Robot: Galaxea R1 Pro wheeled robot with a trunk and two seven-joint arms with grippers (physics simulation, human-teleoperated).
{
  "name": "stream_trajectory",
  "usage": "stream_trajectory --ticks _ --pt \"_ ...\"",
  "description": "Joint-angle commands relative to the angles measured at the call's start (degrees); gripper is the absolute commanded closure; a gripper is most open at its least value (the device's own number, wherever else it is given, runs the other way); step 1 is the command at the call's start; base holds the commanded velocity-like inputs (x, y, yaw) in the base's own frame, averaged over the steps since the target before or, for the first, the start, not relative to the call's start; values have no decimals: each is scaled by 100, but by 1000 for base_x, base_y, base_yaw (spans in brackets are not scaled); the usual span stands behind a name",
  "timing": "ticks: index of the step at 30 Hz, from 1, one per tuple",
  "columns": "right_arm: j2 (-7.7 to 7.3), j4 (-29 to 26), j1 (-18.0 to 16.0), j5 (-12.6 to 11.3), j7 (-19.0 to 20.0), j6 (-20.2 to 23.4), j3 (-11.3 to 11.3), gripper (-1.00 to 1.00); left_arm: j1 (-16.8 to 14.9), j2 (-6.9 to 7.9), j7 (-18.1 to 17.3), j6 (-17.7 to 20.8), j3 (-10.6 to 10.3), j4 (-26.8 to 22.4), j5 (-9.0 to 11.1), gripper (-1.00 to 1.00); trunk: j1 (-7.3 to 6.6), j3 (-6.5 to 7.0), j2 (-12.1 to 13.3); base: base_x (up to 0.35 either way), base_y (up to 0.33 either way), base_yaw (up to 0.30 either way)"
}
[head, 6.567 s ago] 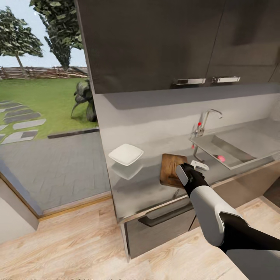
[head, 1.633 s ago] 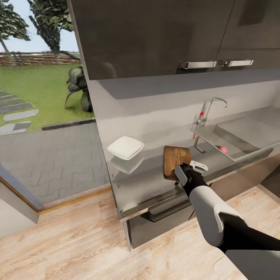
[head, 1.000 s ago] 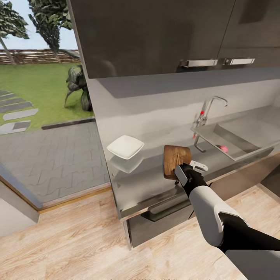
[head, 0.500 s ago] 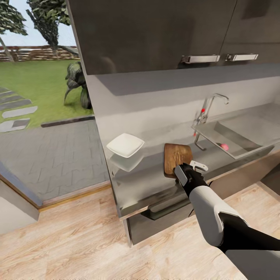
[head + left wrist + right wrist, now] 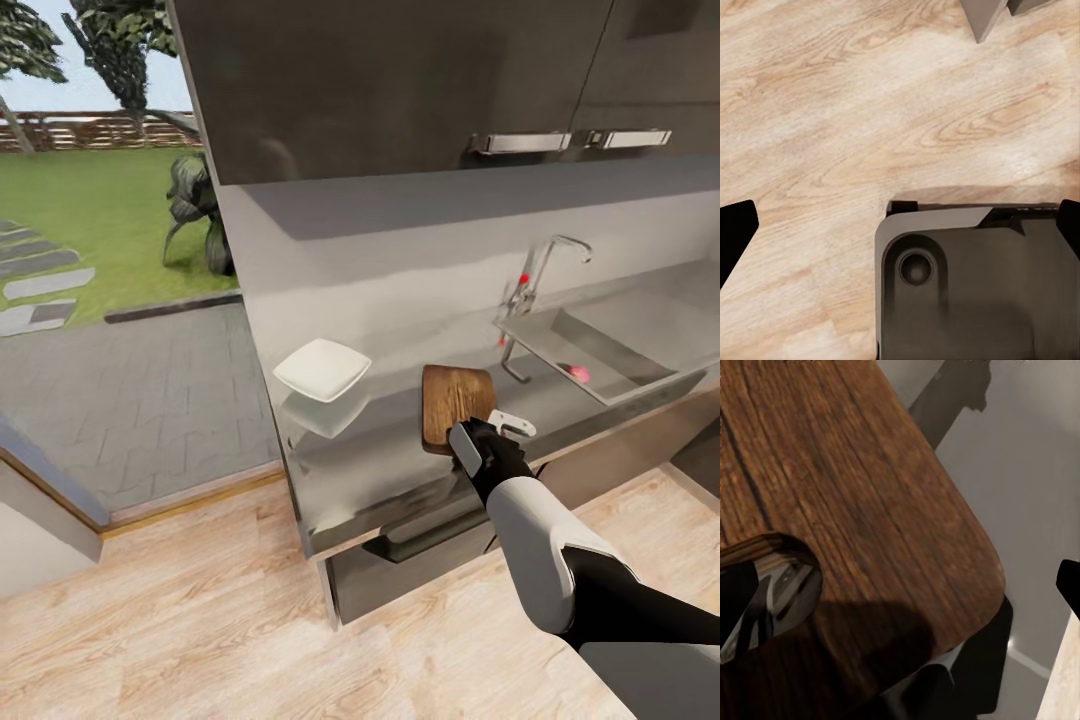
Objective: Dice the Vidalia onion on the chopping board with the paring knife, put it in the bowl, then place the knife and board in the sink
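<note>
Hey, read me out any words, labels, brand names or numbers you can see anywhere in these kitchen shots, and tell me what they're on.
None: no readable text in any view.
The chopping board, bowl, sink, countertop and upper cabinets carry no lettering.
The tap bears only a red dot, not a character.

We are seeing a dark-grained wooden chopping board (image 5: 456, 393) lying on the glossy grey countertop (image 5: 390, 450). The sink (image 5: 590, 345) is looking like brushed metal, the floor (image 5: 200, 610) pale matt wood.
</note>
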Motion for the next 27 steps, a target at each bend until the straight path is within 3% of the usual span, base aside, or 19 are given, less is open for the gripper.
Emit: stream_trajectory --ticks 1,26,27 --pt "7 74 1 -87 -15 29 -22 -100 1 0 0 -10 2 -5 -2 -100 4 -12 -8 0 0 0" --pt "-21 236 1 -94 70 13 -26 -100 0 0 0 -10 2 -7 -2 -100 4 -16 -8 0 0 0" --pt "-21 236 1 -94 69 13 -26 100 0 0 0 -10 2 -7 -2 -100 4 -16 -8 0 0 0"
